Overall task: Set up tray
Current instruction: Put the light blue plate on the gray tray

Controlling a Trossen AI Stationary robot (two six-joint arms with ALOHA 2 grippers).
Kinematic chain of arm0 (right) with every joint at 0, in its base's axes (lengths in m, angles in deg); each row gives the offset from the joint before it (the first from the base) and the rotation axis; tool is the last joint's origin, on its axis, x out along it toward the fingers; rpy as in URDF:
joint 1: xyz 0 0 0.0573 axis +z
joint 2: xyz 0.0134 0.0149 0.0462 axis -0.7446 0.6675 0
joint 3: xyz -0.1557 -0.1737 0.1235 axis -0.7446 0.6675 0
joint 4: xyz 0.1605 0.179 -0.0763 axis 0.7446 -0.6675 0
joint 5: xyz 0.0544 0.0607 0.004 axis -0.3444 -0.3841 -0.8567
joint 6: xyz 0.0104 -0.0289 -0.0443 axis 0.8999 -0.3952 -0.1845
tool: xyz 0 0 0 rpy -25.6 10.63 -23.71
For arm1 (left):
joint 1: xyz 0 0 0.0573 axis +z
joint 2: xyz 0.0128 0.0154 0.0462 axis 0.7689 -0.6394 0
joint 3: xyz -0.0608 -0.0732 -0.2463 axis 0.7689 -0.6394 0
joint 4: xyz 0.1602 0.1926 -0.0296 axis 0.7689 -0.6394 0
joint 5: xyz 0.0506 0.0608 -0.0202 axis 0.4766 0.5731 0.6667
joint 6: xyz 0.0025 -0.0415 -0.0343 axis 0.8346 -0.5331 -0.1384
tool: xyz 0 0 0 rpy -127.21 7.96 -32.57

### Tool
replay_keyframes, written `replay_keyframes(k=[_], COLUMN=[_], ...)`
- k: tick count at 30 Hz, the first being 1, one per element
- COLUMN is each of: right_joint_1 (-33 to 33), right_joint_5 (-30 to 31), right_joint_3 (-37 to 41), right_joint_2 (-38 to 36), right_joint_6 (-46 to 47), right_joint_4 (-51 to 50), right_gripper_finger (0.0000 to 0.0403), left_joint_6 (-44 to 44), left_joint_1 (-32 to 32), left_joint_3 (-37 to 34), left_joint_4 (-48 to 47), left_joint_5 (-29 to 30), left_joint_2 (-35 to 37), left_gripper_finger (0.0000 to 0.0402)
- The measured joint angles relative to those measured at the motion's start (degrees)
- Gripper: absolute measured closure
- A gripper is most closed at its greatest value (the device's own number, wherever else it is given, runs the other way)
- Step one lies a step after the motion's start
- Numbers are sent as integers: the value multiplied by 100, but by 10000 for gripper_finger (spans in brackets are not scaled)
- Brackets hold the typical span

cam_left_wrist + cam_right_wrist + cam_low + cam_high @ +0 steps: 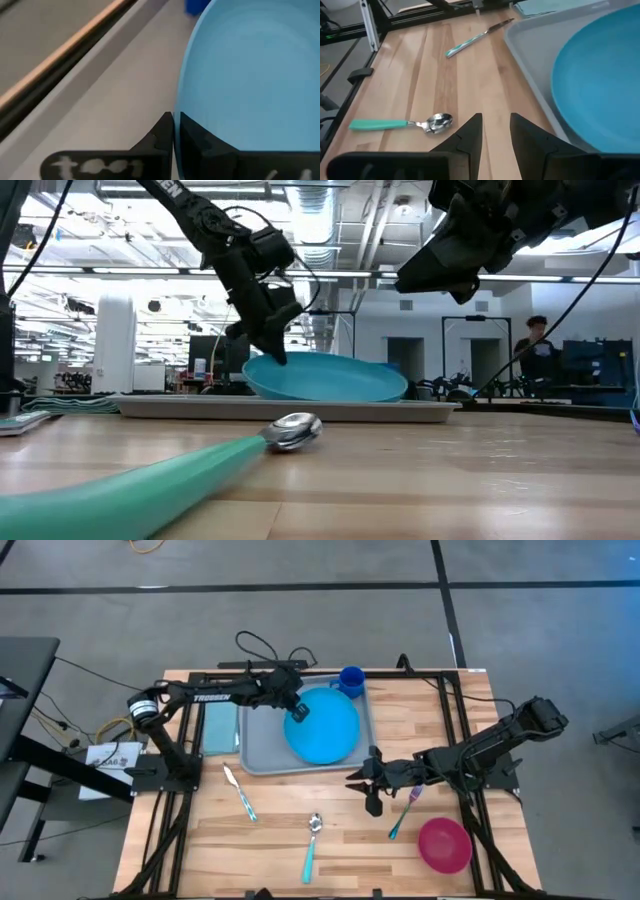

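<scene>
The pale grey-blue tray (258, 745) lies at the table's far middle. On it sits a round bright blue plate (325, 728), and a blue mug (350, 680) stands in its far right corner. My left gripper (298, 713) reaches in from the left and is shut at the plate's left rim. In the low view the plate (330, 378) is tilted, with its left side higher. My right gripper (372, 792) hovers open over the bare table by the tray's near right corner, with nothing between its fingers (470, 135). My left gripper pinches the plate's raised rim (176, 107) on its left side, one finger inside the plate and one outside over the tray (115, 90). The fingers slant down from the table's left. The held side is raised, and the plate's right part rests on the tray.
A flat teal rectangle (218, 725) lies left of the tray. A knife (240, 792), a teal-handled spoon (312, 845) and a fork (405, 815) lie on the near half, with a pink bowl (444, 844) at the near right. A person (535, 345) stands far behind.
</scene>
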Motion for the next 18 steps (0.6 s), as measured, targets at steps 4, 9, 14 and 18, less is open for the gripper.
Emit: replay_keyframes(k=[4,9,14,18], right_joint_1=[-27,-33,-31,-33], right_joint_5=[3,17,15,14], right_joint_3=[0,0,0,0], right_joint_2=[0,0,0,2], right_joint_6=[0,4,4,46], right_joint_4=[-22,-22,-14,-44], right_gripper_finger=[310,310,310,310], left_joint_6=[-240,-53,28,247], left_joint_1=[75,33,1,2], left_joint_3=[-3,-1,-3,-3], left_joint_4=[36,414,426,501], left_joint_5=[63,-1,-17,-46], left_joint_2=[-48,-186,-370,-480], left_gripper_finger=[401,401,401,400])
